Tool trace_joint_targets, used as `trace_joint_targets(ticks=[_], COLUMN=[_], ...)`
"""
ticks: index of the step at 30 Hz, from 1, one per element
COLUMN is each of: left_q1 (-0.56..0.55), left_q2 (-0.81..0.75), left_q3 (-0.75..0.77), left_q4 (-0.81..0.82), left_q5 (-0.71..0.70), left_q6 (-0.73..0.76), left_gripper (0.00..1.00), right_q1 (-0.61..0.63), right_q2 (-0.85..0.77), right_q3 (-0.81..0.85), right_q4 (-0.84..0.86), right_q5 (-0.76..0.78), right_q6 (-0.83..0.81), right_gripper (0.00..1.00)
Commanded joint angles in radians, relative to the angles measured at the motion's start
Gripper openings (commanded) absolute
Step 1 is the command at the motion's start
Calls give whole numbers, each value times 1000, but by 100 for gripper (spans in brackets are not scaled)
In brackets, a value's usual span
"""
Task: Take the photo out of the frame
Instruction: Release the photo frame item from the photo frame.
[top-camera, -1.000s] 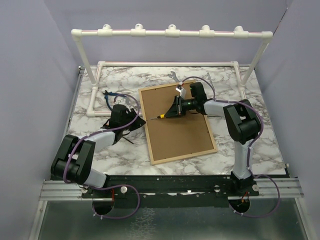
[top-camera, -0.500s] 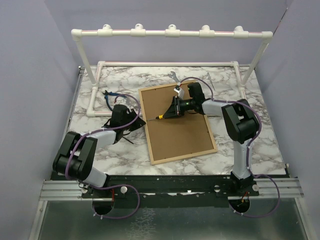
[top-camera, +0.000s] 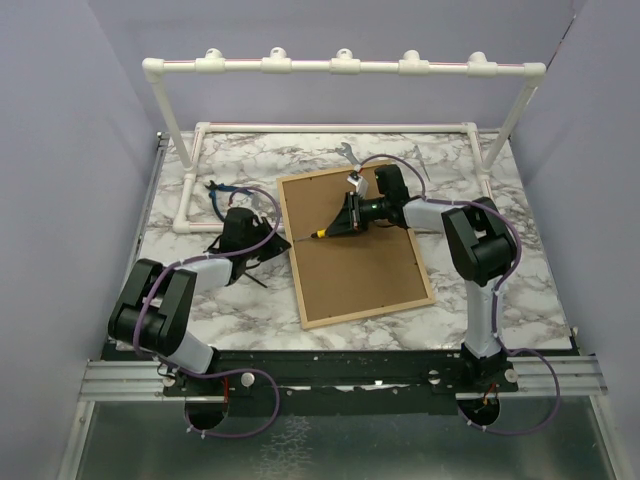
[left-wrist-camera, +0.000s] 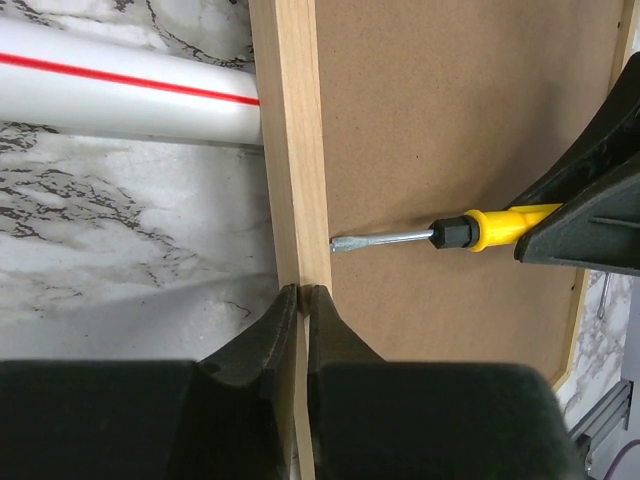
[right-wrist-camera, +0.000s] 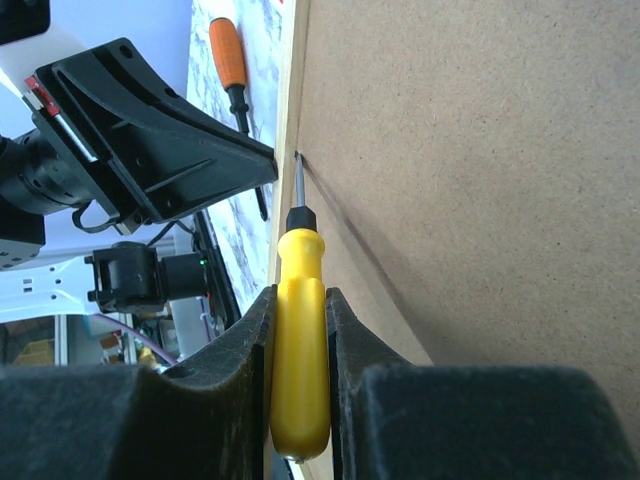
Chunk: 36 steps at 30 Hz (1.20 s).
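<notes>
Since a second ago the left gripper (left-wrist-camera: 300, 305) has squeezed shut, tips pressed on the frame (left-wrist-camera: 295, 150), right on its wooden edge, steadying it. Right gripper (right-wrist-camera: 300, 295) is clamped on a yellow screwdriver (right-wrist-camera: 300, 390), tip poking at that same edge's inner side. Frame's lying face down, so the photo's hidden inside. Guessing the back board (top-camera: 360, 265) is stiff and light, and the print bendy and scratchable, so grab it by an edge.

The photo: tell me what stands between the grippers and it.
The frame lies face down, so its brown backboard hides the photo entirely. The right gripper holds a yellow screwdriver with its tip at the backboard's edge; the left gripper's closed tips press on the wood edging there.
</notes>
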Motion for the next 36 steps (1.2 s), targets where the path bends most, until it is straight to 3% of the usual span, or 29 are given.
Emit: trace_joint_targets(ticks=[1, 26, 36], left_q1=[-1, -1, -8], left_q2=[41, 81, 72], left_q3=[29, 17, 7], left_q4=[34, 77, 77], left_q5=[42, 92, 97], left_q6=[12, -15, -21], left_gripper=[4, 1, 1], right_q1=[28, 122, 150], right_q2=[52, 8, -34], right_q3=[20, 9, 124], right_q4=[-51, -50, -265], right_q5=[28, 23, 131], right_q6=[-1, 59, -19], right_gripper=[1, 1, 1])
